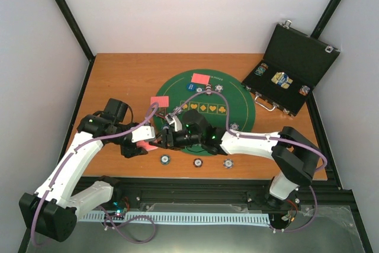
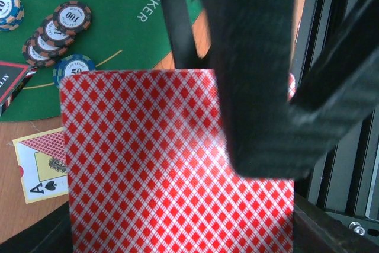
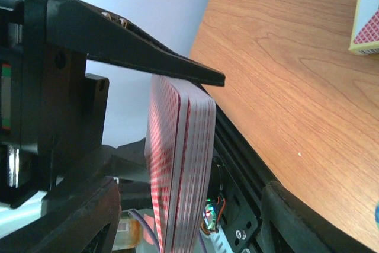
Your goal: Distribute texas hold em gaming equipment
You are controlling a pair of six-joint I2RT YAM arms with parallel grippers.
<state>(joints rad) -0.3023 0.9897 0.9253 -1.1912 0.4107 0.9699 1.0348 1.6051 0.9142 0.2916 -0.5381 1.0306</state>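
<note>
My left gripper (image 1: 141, 144) is shut on a deck of red-backed cards (image 1: 148, 145) just left of the green mat's near edge. The deck fills the left wrist view (image 2: 172, 170), between my left gripper's fingers (image 2: 183, 232). My right gripper (image 1: 163, 139) reaches in from the right. It is open, and its fingers (image 3: 71, 217) straddle the deck (image 3: 180, 164) with gaps on both sides. One of its fingers crosses the deck in the left wrist view (image 2: 254, 69). Striped chips (image 2: 56, 31) lie on the mat. Three chips (image 1: 198, 162) sit on the wood near the front.
The round green mat (image 1: 237, 102) holds a red card (image 1: 201, 79) and chips (image 1: 213, 89). A card box with an ace of spades (image 2: 41, 164) lies on the wood beside the mat (image 1: 159, 101). An open black case (image 1: 293, 66) holding chips stands at the back right. The black frame rail (image 1: 195, 185) runs along the table's front.
</note>
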